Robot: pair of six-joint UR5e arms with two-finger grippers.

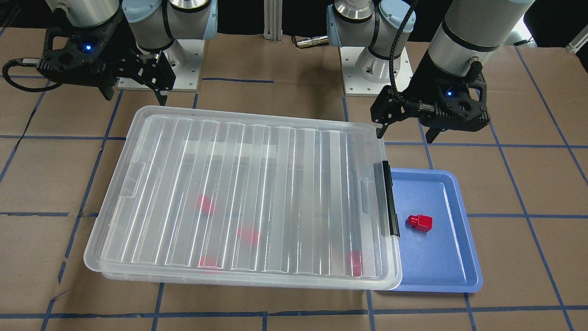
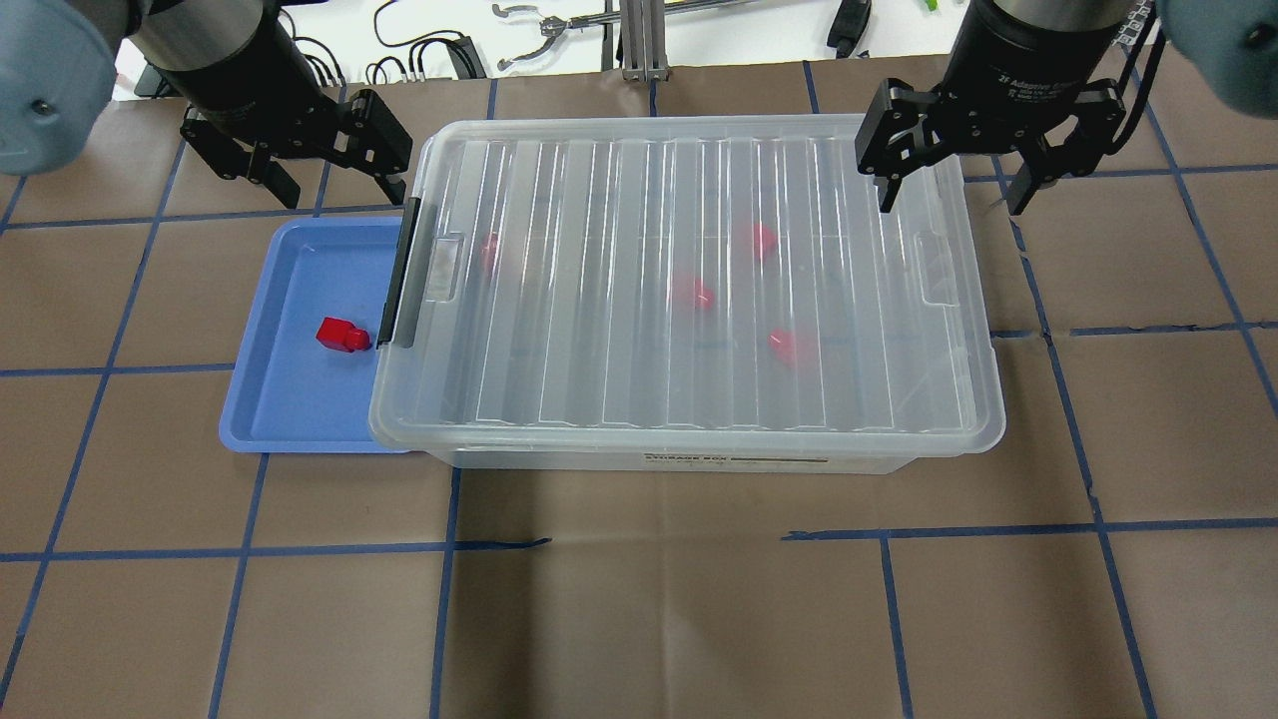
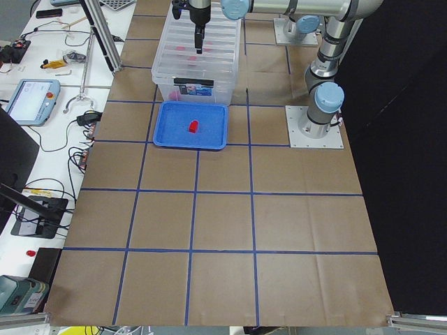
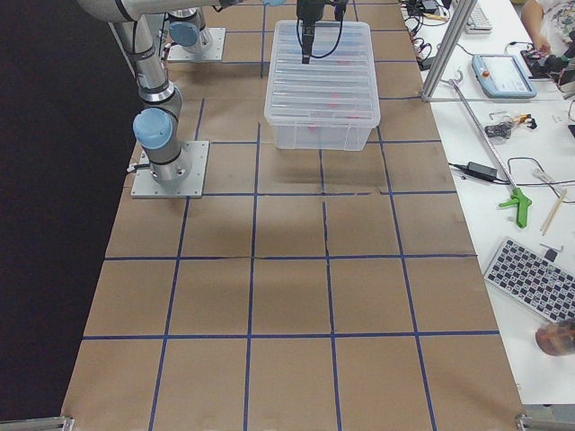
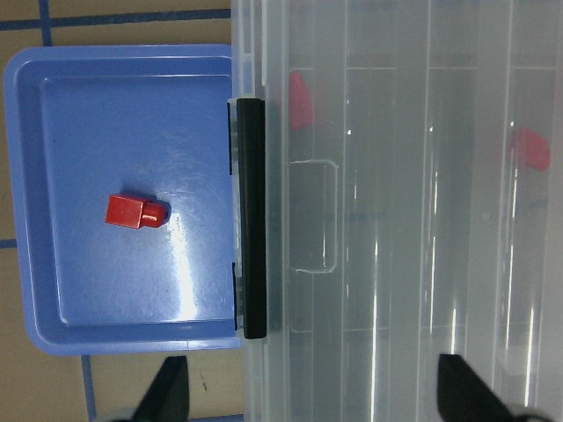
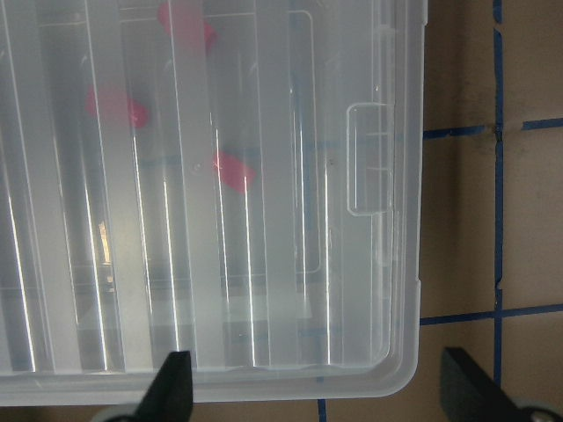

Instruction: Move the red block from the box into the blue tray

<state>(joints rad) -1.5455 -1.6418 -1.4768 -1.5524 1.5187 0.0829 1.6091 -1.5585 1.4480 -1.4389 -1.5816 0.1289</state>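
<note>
One red block [image 1: 420,222] lies on its side in the blue tray [image 1: 441,262], also seen from overhead [image 2: 342,336] and in the left wrist view [image 5: 134,212]. The box [image 2: 679,399] stands beside the tray with its ribbed lid shut and its black latch strip [image 2: 399,275] over the tray's edge. Several more red blocks [image 2: 692,292] show blurred through the lid. My left gripper [image 2: 337,180] is open and empty, above the far edge of the tray and the box's latch end. My right gripper [image 2: 954,195] is open and empty above the box's end away from the tray.
The table is brown paper with blue tape grid lines [image 2: 639,539]. Both arm bases [image 1: 374,78] stand behind the box. Cables, tools and a tablet [image 3: 31,98] lie on the white bench across the table from the arm bases.
</note>
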